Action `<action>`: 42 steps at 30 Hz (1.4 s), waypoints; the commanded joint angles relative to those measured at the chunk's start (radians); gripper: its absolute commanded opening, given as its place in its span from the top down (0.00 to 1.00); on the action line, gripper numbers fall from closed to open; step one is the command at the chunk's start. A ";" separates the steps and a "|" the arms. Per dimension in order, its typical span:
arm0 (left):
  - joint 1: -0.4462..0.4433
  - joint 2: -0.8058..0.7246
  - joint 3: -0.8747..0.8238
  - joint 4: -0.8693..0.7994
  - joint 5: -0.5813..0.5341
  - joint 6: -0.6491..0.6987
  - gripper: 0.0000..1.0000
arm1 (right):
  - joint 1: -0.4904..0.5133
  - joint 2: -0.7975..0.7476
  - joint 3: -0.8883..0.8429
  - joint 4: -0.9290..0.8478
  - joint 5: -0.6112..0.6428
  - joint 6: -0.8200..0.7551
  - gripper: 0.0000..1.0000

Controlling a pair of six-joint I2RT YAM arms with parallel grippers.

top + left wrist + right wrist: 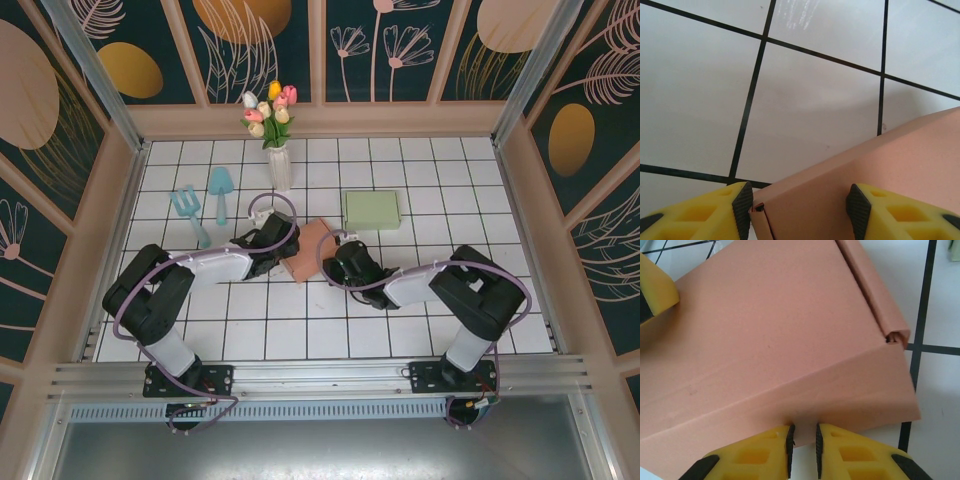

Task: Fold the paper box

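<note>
The paper box (308,246) is salmon-pink cardboard lying on the white tiled table, with one gripper on each side of it. My left gripper (277,243) is at its left edge. In the left wrist view this gripper (800,201) stands open with a corner of the box (900,165) between its pads, and the left pad (743,206) is right beside that corner. My right gripper (338,262) is at the box's near right side. Its jaws (804,434) are almost together, a narrow gap showing, at the lower edge of the box's sloping front flap (840,390). A rolled side flap (875,295) runs along the box's right edge.
A white vase of tulips (278,160) stands behind the box. A pale green box (372,210) lies at the back right. Two light-blue toy tools (186,205) (220,190) lie at the back left. Wooden walls (120,210) close the table in.
</note>
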 commanded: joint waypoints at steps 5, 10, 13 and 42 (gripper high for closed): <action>-0.069 0.057 -0.086 -0.017 0.239 -0.050 0.45 | 0.002 0.039 0.023 0.221 -0.106 0.054 0.79; -0.128 0.061 -0.100 0.030 0.283 -0.089 0.45 | 0.001 0.044 0.005 0.328 -0.173 0.102 0.80; -0.156 0.062 -0.105 0.059 0.308 -0.115 0.45 | 0.001 0.047 -0.007 0.396 -0.217 0.140 0.81; -0.078 -0.174 0.078 -0.246 0.073 -0.008 0.31 | -0.254 -0.405 -0.121 -0.241 -0.200 0.016 1.00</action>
